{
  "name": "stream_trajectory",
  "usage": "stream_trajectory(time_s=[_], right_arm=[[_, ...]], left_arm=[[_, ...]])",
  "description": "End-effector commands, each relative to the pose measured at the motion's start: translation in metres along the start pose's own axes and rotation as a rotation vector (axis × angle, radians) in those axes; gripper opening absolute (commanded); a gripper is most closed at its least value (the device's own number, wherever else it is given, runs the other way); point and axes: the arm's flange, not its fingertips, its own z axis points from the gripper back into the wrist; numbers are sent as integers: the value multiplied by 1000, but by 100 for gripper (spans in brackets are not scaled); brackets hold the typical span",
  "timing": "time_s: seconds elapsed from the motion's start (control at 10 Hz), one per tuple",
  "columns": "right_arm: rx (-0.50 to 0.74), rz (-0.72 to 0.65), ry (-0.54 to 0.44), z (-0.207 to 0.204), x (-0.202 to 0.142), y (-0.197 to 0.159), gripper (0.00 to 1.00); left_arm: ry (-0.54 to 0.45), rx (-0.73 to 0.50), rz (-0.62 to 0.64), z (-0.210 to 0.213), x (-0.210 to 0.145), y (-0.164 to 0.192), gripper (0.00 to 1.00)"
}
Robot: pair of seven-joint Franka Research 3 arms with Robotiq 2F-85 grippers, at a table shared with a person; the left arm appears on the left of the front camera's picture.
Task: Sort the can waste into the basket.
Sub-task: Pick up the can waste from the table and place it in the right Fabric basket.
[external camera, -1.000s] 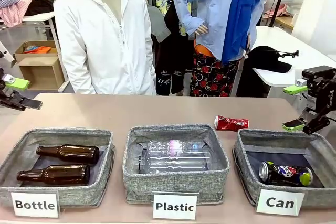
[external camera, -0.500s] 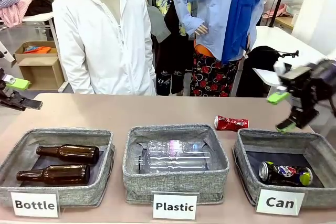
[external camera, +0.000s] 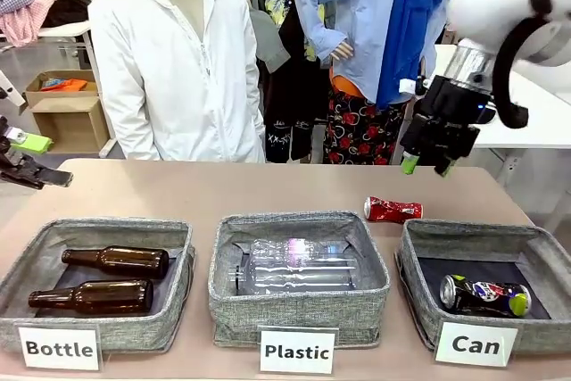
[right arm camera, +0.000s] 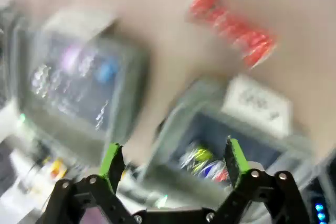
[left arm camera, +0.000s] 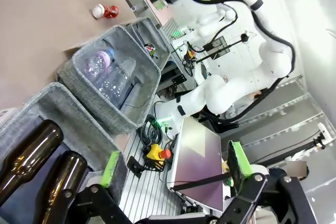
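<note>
The red can (external camera: pixel 393 210), at 11 o'clock from the basket (external camera: pixel 413 278), looks light and slippery; pinch its middle. The left gripper (left arm camera: pixel 174 165) and right gripper (external camera: pixel 426 167) gape wide, empty.

Three square grey woven-fabric baskets sit on the worktop: the "Bottle" basket (external camera: pixel 98 224), the "Plastic" basket (external camera: pixel 299 302) and the "Can" basket (external camera: pixel 473 230). There are two brown glass bottles (external camera: pixel 120 260) and two crushed drink cans, one shiny red can (external camera: pixel 393 210) and one dark printed can (external camera: pixel 484 295). The clear plastic bottles (external camera: pixel 299 267) overlap too much to count.

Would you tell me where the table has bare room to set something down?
The widest bare patch is the far strip of the table, behind the Bottle basket and Plastic basket, left of the red can. The near side is crowded: three baskets sit side by side with narrow gaps. The right gripper hangs above the far right.
</note>
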Motion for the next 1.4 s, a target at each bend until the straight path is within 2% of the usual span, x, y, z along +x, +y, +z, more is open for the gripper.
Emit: stream_trajectory(time_s=[0.0,0.1,0.2,0.6,0.7,0.8,0.9,1.0,1.2,1.3], right_arm=[[-162,-97,-132,-23,12,1,100],[-92,-90,-62,-27,14,-5,100],[-90,-8,-83,-6,15,-4,100],[-103,-28,-91,-14,18,-6,100],[-136,185,-55,-17,40,-6,100],[-149,487,-17,-24,58,-6,100],[-97,797,18,-29,63,-7,100],[-101,1029,44,-35,66,-10,100],[-88,1391,174,-51,62,-7,100],[-89,1408,207,-55,63,-7,100]], left_arm=[[6,10,-2,-1,-2,-1,100],[6,10,-2,-1,-2,-1,100],[6,10,-2,-1,-2,-1,100],[6,10,-2,-1,-2,-1,100],[6,10,-2,-1,-2,-1,100],[6,10,-2,-1,-2,-1,100],[6,10,-2,-1,-2,-1,100],[6,10,-2,-1,-2,-1,100],[6,10,-2,-1,-2,-1,100],[6,10,-2,-1,-2,-1,100]])
